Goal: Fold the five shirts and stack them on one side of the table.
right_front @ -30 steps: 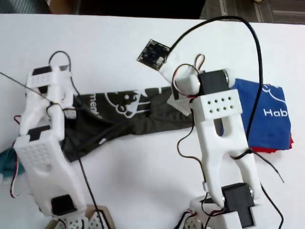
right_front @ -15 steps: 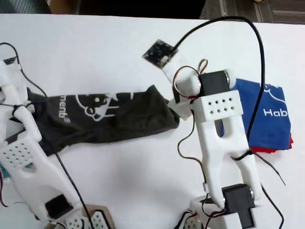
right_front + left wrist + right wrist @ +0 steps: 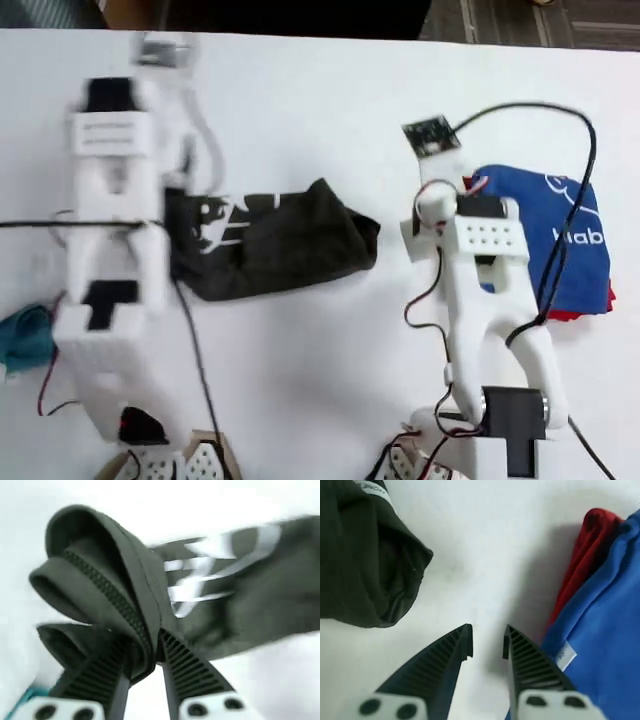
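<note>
A black shirt (image 3: 275, 240) with white print lies bunched at the table's middle. My left gripper (image 3: 150, 655) is shut on a folded edge of the black shirt (image 3: 100, 575), pinching the cloth between its fingers. The left arm (image 3: 110, 200) stands over the shirt's left end. My right gripper (image 3: 487, 642) is open with nothing in it, hovering over bare table between the black shirt (image 3: 365, 565) and a blue shirt (image 3: 605, 620). A red shirt (image 3: 580, 565) lies under the blue one. The right arm (image 3: 480, 240) stands beside the blue shirt (image 3: 560, 235).
The blue shirt sits folded on the red shirt (image 3: 570, 315) at the table's right side. A teal shirt (image 3: 22, 335) lies crumpled at the left edge. The white table (image 3: 320, 370) is bare in front of and behind the black shirt.
The left arm swung right and away from the front edge with the black shirt's left end, shortening the shirt. The right arm drew back toward the blue shirt, away from the black one.
</note>
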